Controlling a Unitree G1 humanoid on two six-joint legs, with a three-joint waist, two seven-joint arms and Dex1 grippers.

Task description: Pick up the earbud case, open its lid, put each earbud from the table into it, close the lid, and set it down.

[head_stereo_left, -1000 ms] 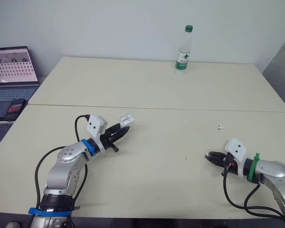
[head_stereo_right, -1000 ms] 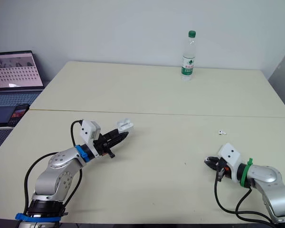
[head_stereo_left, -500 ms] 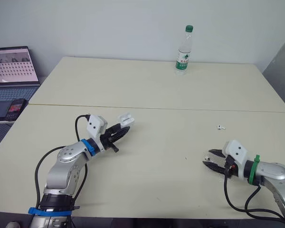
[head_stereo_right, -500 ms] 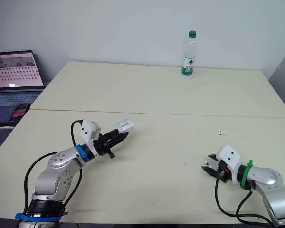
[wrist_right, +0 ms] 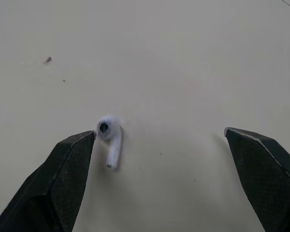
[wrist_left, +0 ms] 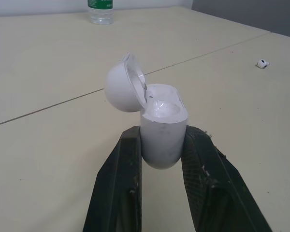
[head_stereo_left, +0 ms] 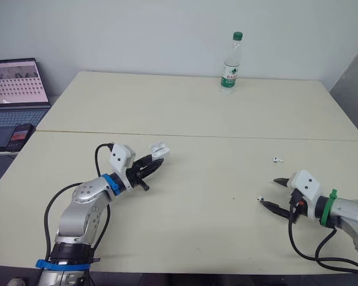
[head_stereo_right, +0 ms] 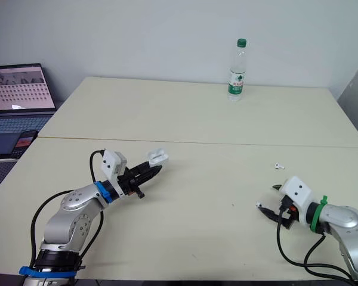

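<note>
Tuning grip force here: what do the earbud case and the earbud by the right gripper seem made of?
Earbud case: probably hard glossy white plastic; soft highlights on its open lid. Earbud beside the right gripper: apparently smooth white plastic, with a dark opening at its head.

Two earbuds (head_stereo_left: 277, 159) (head_stereo_left: 259, 198), plus one case (head_stereo_left: 159, 149), bottle (head_stereo_left: 230, 62), laptop (head_stereo_left: 15, 83) and phone (head_stereo_left: 19, 136).

This looks like an office or meeting room: two wide cream tables (head_stereo_left: 191, 113) stand pushed edge to edge before a plain white wall (head_stereo_left: 137, 30), an open laptop (head_stereo_left: 15, 83) and a smartphone (head_stereo_left: 19, 137) lie off to the left, and a plastic water bottle (head_stereo_left: 229, 64) stands at the far edge
</note>
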